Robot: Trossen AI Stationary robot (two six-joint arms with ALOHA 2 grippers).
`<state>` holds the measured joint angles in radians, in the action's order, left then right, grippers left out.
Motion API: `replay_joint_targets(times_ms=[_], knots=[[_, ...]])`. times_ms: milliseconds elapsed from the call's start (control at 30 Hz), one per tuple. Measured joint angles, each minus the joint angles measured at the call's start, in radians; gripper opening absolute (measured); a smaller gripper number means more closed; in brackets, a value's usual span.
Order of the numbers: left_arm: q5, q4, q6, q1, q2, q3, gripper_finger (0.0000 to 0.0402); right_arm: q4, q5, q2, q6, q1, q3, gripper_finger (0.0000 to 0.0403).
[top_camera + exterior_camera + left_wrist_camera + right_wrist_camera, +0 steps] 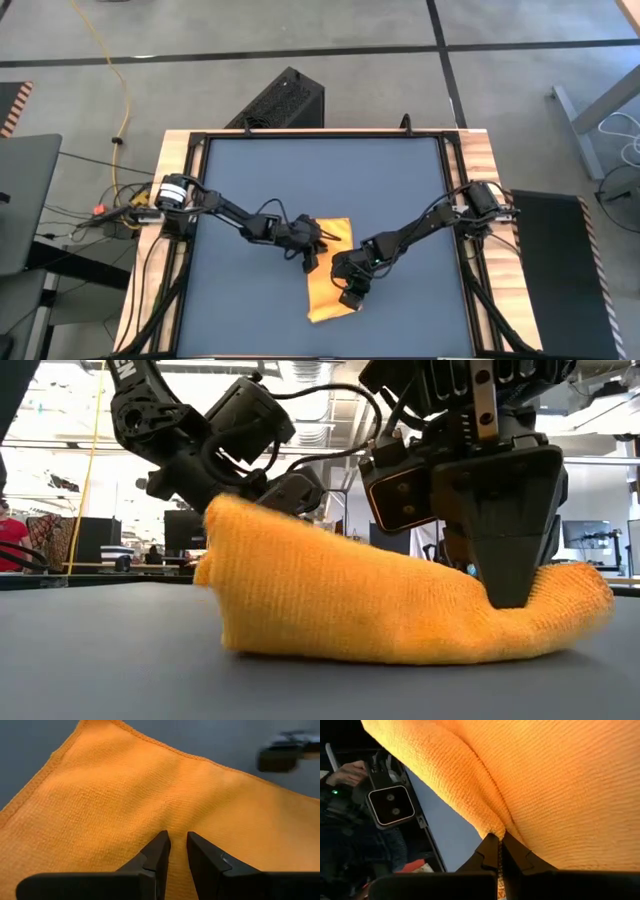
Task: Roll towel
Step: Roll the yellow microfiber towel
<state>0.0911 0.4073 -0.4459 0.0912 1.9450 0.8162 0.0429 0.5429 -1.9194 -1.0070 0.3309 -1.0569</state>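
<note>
The yellow-orange towel [328,272] lies as a long strip in the middle of the dark table [250,180]. In the low view it rises to a hump [250,530] on one side and lies low on the table at the other end [570,600]. My right gripper [352,292] is shut on the towel near its right side. My left gripper [178,840] reaches over the towel's left side, slanting down. Its fingers stand a narrow gap apart just above the cloth, with nothing between them. My left gripper has its fingertips [162,842] at the towel's surface; I cannot tell whether they touch it. My right gripper pinches a gathered crease of the towel [492,826] between its two fingers, slanting down from the table's right. The cloth bunches at the fingertips. Around the fingers [510,585] the towel rests on the table.
Black rails [185,150] frame the table. A black box [285,100] stands on the floor beyond the far edge. The left arm's camera housing [390,805] is close to the towel, and a person's hand [350,770] shows in the room beyond.
</note>
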Motion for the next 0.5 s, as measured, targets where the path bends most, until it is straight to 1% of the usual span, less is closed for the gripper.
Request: replay_joint_targets(times_ms=[100, 500], knots=[[0.003, -0.006, -0.011, -0.016, 0.001, 0.0, 0.0066, 0.001, 0.005, 0.0, -0.017, 0.0, 0.0, 0.0024], [-0.075, 0.001, -0.01, -0.078, 0.003, -0.003, 0.0066, 0.01, 0.012, 0.0, -0.034, -0.001, 0.0, 0.0024]])
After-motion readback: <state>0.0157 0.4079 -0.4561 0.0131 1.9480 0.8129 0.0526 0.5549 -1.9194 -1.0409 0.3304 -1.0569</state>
